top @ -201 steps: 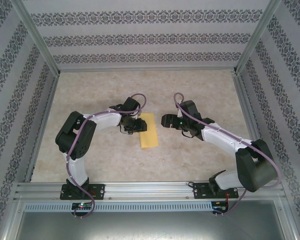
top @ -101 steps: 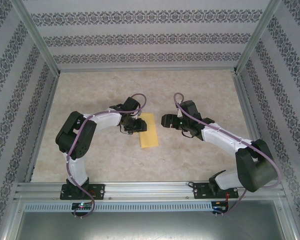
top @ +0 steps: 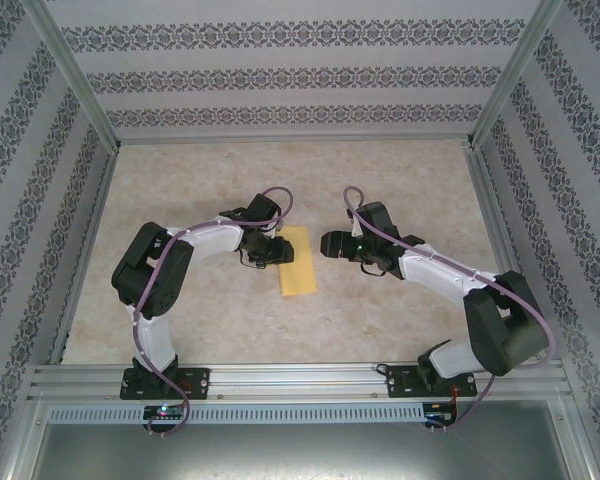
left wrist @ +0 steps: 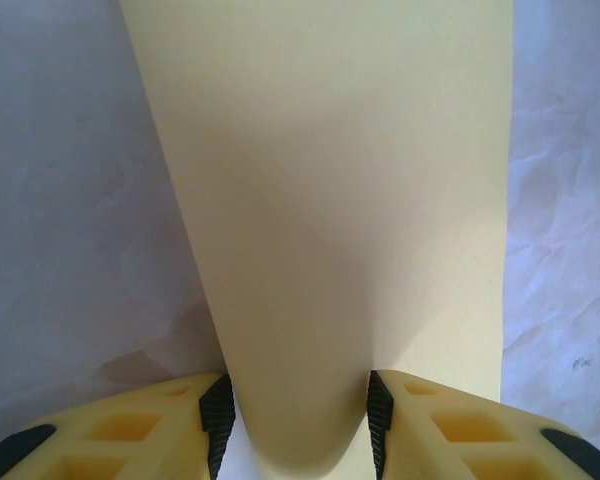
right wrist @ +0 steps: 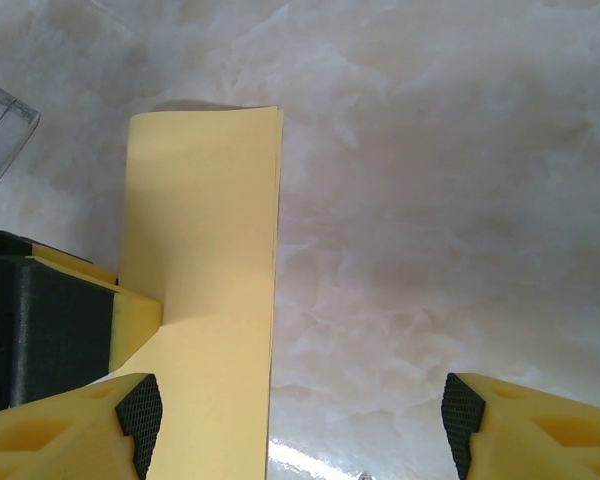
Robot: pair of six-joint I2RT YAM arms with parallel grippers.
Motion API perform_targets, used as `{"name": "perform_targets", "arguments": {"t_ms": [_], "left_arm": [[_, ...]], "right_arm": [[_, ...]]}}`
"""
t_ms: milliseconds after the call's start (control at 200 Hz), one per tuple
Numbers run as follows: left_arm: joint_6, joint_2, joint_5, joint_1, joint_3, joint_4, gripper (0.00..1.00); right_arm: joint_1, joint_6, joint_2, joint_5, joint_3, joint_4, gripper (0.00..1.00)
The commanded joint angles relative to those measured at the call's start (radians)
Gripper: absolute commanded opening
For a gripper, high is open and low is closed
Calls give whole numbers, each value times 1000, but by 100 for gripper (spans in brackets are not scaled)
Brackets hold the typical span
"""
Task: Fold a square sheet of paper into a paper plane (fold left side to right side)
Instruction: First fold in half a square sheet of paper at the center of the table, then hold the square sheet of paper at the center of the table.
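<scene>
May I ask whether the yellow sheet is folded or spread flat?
Folded in half: the square sheet of paper shows as a narrow strip, with two stacked edges along one side.

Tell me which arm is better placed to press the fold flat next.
Left, probably. The left gripper straddles the rounded fold of the square sheet of paper; the right gripper hangs open at the sheet's opposite edge, gripping nothing.

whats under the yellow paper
The marbled table shows all around the paper, which lies on it. The sheet is doubled over, so its lower layer and the table directly beneath are covered.
</scene>
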Motion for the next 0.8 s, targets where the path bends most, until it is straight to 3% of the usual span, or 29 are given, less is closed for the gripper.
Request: {"name": "perform_targets", "arguments": {"t_ms": [0,235,430,595,674,794], "left_arm": [[32,86,-12,-47,-10,19,46],[32,91,-11,-48,-8,17,46],[34,93,-13,-48,-6,14,46],[32,93,-16,-50,-5,14,46],[32,94,-17,-50,-6,14,46],[32,94,-16,-51,-7,12,46]], "right_arm": [[9,4,7,-8,14,17,76],[17,5,23,-28,24,17,74],[35,18,58,-46,37,35,64],[50,32,113,-100,58,54,43],[63,34,143,-113,74,55,22],[84,31,181,-128,94,59,6]]}}
